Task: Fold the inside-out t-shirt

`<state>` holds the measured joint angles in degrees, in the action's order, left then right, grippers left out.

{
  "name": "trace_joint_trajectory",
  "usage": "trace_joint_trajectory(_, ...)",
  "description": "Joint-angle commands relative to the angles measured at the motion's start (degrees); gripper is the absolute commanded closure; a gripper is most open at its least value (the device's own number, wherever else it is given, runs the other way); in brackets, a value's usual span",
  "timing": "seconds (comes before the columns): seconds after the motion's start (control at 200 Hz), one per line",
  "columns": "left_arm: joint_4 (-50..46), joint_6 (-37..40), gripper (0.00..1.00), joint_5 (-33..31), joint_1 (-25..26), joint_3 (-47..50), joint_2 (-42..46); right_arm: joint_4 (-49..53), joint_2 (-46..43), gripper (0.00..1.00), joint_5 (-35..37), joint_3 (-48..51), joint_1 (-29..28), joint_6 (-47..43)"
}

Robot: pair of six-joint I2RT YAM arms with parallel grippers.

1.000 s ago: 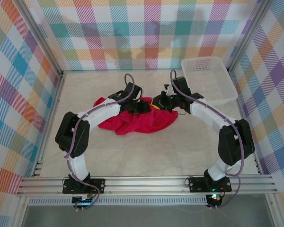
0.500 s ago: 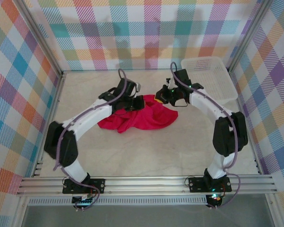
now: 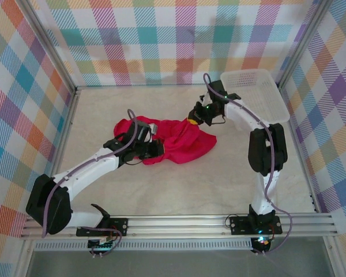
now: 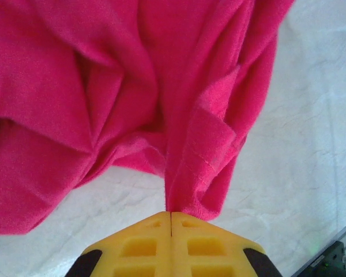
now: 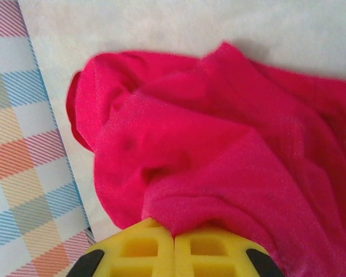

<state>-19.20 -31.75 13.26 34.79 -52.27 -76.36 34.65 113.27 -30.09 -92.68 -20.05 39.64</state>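
From my screen I see a pale, marbled table top (image 3: pixel 179 184) boxed in on three sides by walls in a pastel plaid (red, teal, orange and lilac bands): the left wall (image 3: pixel 23 115), the far wall (image 3: pixel 161 40) and the right wall (image 3: pixel 334 115). Bare metal posts (image 3: pixel 49 46) rise from the two far corners. A ribbed aluminium rail (image 3: pixel 179 225) runs along the near edge. Below it lies a grey strip (image 3: pixel 179 262), possibly floor. The light is even, with soft shadows on the far wall.
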Motion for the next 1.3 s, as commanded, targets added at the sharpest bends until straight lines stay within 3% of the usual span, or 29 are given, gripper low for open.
trace_joint_trajectory(0.0,2.8,-1.0,1.00,-1.0,2.1,0.2,-0.9,0.8,-6.6,0.87,2.3,5.0,-0.7,-1.8)
trace_joint_trajectory(0.045,2.8,-0.7,1.00,-1.9,2.9,0.0,-1.1,1.0,-9.6,0.67,4.4,8.0,-0.8,-1.8)
trace_joint_trajectory(0.135,2.8,-0.3,1.00,-3.1,3.9,-0.4,-1.2,1.0,-15.5,0.60,10.1,13.3,-1.7,-1.4)
trace_joint_trajectory(0.3,2.8,-0.1,1.00,-3.6,4.8,-0.9,-0.9,-1.6,-21.4,0.61,12.3,18.9,-6.9,1.3)
trace_joint_trajectory(0.565,1.5,0.0,1.00,-4.6,5.0,-1.7,0.9,-10.9,-13.8,0.68,5.8,21.2,-11.5,7.2)
trace_joint_trajectory(0.685,0.9,0.1,1.00,-5.2,5.0,-1.8,2.1,-15.3,-8.2,0.54,2.8,20.6,-14.0,10.2)
trace_joint_trajectory(0.77,0.2,0.3,1.00,-6.2,5.0,-2.0,2.9,-18.1,-5.3,0.51,1.6,20.7,-15.2,12.6)
trace_joint_trajectory(0.85,-0.3,0.5,1.00,-6.5,5.0,-2.4,3.3,-19.6,-4.7,0.59,1.6,20.9,-15.1,13.7)
trace_joint_trajectory(1.025,-0.8,1.2,1.00,-7.1,5.0,-2.1,2.9,-13.0,-9.0,1.00,5.4,16.6,-14.4,10.2)
trace_joint_trajectory(1.295,1.6,0.8,1.00,-8.2,4.9,-0.3,0.5,0.1,-19.0,1.00,11.9,9.4,-14.0,4.5)
